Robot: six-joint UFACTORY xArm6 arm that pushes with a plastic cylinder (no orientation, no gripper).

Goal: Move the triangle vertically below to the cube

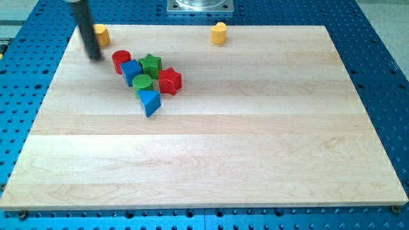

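Observation:
A blue triangle [150, 102] lies on the wooden board, at the lower end of a tight cluster in the view's upper left. A blue cube [131, 71] sits above and left of it, with a green cylinder [142, 83] between them. A red cylinder [121, 61], a green star [151, 64] and a red star [170, 81] complete the cluster. My tip [94, 56] stands on the board left of the red cylinder, apart from all blocks.
A yellow block [101, 34] sits at the board's top left, just right of my rod. Another yellow block [219, 32] sits at the top edge near the middle. The board [255, 147] lies on a blue perforated table.

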